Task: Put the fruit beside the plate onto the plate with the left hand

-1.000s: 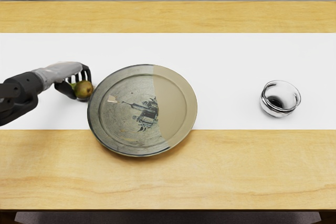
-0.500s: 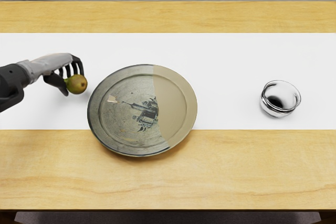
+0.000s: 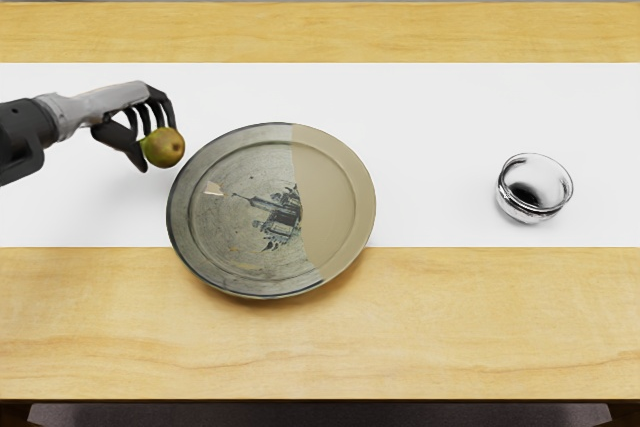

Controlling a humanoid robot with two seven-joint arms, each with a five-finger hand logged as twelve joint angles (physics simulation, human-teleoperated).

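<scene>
Holding the fruit [image 3: 163,147] is the left hand [image 3: 135,125], whose arm comes in from the left side. Its dark fingers [image 3: 150,112] curl over the top of the fruit, and the thumb reaches down behind it. The fruit is small and yellow-green with a brown patch, like a little pear. It sits at the tips of the fingers, on the side of the hand that faces the plate [image 3: 325,187]. The plate lies just past the fruit. The fruit is close to the plate's edge but not over it yet, so the job is not done.

I think the fruit is light and firm, so the hand can carry it with ease. Its skin looks smooth and its shape is round, so it could slip or roll. The best place to hold it is around its fat middle, with fingers on one side and the thumb on the other. A soft squeeze should be enough, since a hard one could bruise it.

The plate looks shiny and flat, so the fruit may roll when let go. A small shiny bowl [image 3: 534,187] sits on the counter [image 3: 320,327] far beyond the plate, well away from the hand.
</scene>
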